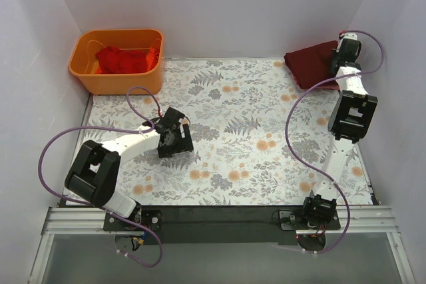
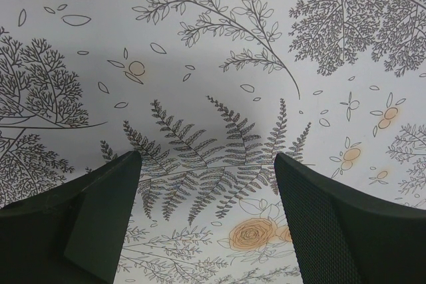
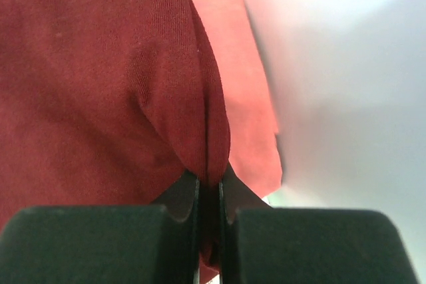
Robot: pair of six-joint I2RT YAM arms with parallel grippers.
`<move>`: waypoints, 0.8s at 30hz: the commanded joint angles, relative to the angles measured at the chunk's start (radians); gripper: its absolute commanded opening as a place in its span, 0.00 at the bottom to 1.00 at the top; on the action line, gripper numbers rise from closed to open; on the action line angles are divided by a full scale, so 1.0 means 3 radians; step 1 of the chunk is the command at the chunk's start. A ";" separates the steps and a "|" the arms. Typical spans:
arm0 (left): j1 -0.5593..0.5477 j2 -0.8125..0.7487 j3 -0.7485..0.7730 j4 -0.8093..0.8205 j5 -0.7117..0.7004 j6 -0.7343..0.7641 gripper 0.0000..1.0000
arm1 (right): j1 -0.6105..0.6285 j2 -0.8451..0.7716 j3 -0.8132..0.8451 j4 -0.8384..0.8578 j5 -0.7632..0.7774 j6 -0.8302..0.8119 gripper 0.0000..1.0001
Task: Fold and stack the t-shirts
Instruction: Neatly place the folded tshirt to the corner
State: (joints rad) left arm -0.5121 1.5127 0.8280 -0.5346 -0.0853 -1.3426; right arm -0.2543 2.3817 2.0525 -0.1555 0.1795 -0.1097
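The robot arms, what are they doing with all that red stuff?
Their job is folding and stacking t-shirts. The right arm has its jaws shut on a fold of the dark maroon t-shirt at the far right corner of the flowery table. A salmon-pink cloth shows just beside that fold. The left arm is over the table with its jaws wide open, holding nothing. Red shirts lie bunched in the orange bin at the far left corner, not yet folded.
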 commanded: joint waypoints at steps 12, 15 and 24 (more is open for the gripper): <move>0.0020 -0.0190 0.0001 -0.0033 0.0013 -0.0045 0.81 | -0.0058 -0.0754 -0.0557 0.0319 0.0665 0.0402 0.46; 0.0020 -0.0337 0.0047 -0.0089 -0.0033 -0.0024 0.81 | -0.0001 -0.1025 -0.0751 0.0309 0.0741 0.0432 0.54; 0.0025 -0.1007 0.0313 -0.0345 -0.0380 0.0098 0.84 | 0.0040 -0.2281 -0.1584 -0.0217 0.0420 0.0830 0.68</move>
State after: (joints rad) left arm -0.5121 1.2972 0.8684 -0.6067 -0.1303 -1.3319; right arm -0.2474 1.8488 1.6424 -0.1524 0.3523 0.0711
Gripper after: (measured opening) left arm 0.830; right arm 0.670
